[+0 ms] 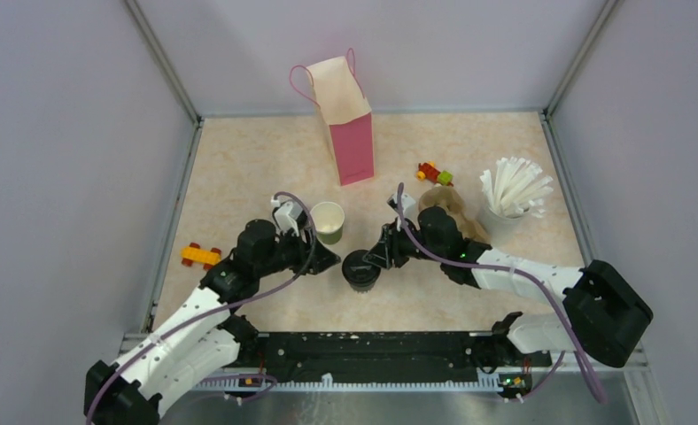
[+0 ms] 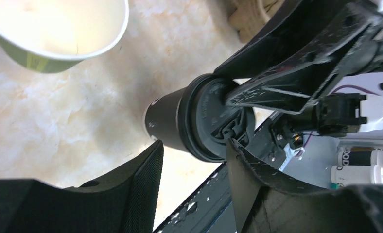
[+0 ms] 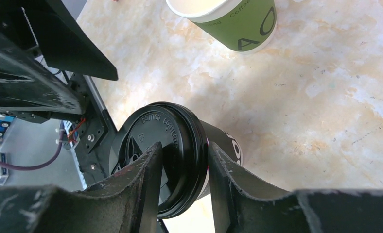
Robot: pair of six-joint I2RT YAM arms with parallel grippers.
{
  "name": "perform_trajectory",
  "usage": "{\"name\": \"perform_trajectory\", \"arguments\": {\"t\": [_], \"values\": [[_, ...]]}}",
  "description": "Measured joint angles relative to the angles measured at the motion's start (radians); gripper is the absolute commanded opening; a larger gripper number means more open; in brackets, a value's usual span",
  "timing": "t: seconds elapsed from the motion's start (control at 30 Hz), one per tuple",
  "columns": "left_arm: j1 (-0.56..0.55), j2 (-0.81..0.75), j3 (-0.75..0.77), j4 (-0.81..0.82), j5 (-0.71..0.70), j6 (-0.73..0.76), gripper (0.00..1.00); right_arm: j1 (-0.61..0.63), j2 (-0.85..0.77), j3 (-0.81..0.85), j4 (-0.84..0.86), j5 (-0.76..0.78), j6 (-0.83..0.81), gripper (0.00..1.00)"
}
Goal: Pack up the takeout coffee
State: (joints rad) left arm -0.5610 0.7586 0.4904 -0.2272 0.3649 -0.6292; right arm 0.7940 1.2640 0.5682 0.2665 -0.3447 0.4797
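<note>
One black takeout coffee cup [image 1: 360, 270] with a black lid [image 3: 150, 136] stands on the table between my two arms; its white lettering shows in the right wrist view. My right gripper [image 1: 378, 257] [image 3: 184, 146] is partly open at the lid's rim, with one finger over the lid top and the other under the rim against the cup wall [image 3: 226, 145]. My left gripper [image 1: 331, 260] [image 2: 194, 145] is open just left of the cup [image 2: 167, 121]. Its fingertips [image 2: 153, 160] stop short of the cup, with nothing between them.
A lidless green paper cup [image 1: 328, 221] [image 2: 43, 63] [image 3: 243, 24] stands just behind the left gripper. Further back is a pink paper bag [image 1: 352, 142]. A brown pulp carrier [image 1: 456, 208] and a cup of white straws [image 1: 512, 190] sit behind the right arm. Toy bricks [image 1: 200, 255] [image 1: 434, 173] lie around.
</note>
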Motion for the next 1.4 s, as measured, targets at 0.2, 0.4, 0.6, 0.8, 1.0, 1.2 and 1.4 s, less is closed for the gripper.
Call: {"name": "perform_trajectory", "arguments": {"t": [0.2,0.4,0.6,0.8,1.0,1.2,1.4], "values": [[0.0,0.002,-0.008,0.095,0.045,-0.006,0.6,-0.002,0.008,0.003,0.003,-0.02,-0.006,0.4],[0.0,0.131,-0.009,0.137,0.113,0.026,0.6,-0.005,0.011,0.004,-0.004,-0.033,-0.005,0.45],[0.0,0.175,-0.018,0.164,0.126,0.053,0.58,-0.005,0.006,0.018,-0.043,-0.035,-0.005,0.49],[-0.003,0.191,-0.031,0.169,0.126,0.063,0.58,-0.005,-0.002,0.031,-0.095,-0.035,-0.005,0.58],[-0.01,0.2,-0.038,0.198,0.146,0.071,0.6,-0.005,-0.055,0.044,-0.204,-0.021,-0.007,0.62],[-0.01,0.203,-0.044,0.22,0.164,0.074,0.6,-0.005,-0.113,0.066,-0.291,-0.011,-0.006,0.6],[-0.013,0.23,-0.05,0.249,0.177,0.071,0.54,-0.005,-0.124,0.069,-0.323,-0.016,-0.003,0.46]]}}
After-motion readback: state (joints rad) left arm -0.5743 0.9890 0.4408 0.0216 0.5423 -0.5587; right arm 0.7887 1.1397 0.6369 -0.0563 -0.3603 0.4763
